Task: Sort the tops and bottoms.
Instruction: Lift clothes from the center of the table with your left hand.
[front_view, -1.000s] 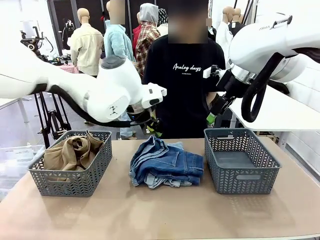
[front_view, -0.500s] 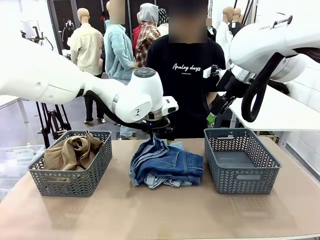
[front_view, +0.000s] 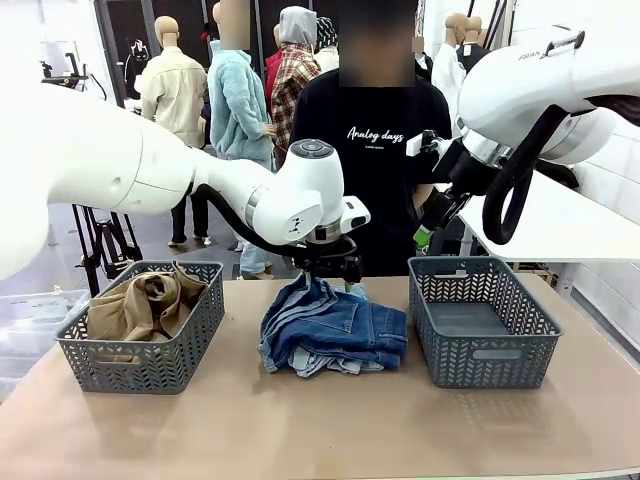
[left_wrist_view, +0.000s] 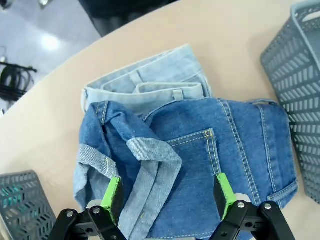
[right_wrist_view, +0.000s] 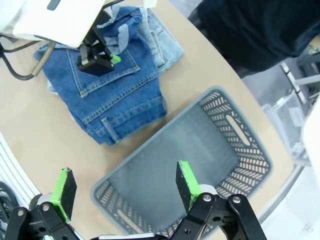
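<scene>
The bottoms lie piled mid-table: a darker blue denim piece (front_view: 345, 330) (left_wrist_view: 225, 145) on top of a pale washed one (left_wrist_view: 150, 82). My left gripper (front_view: 338, 278) (left_wrist_view: 168, 195) hangs open just above the pile's far edge, its green pads either side of a rolled cuff. A tan top (front_view: 140, 305) fills the left basket (front_view: 190, 340), and a teal patch (left_wrist_view: 14, 192) shows through its lattice. My right gripper (front_view: 430, 225) (right_wrist_view: 125, 184) is open and empty, held high over the empty right basket (front_view: 480, 375) (right_wrist_view: 240, 130).
A person in a black T-shirt (front_view: 375, 150) stands at the table's far edge, right behind the pile. Bare tabletop (front_view: 320, 430) stretches along the near side. The right basket's wall (left_wrist_view: 300, 75) sits close beside the denim.
My left arm has swung a little right, already over the denim pile before, and dropped lower. The right arm and the garments have stayed put.
</scene>
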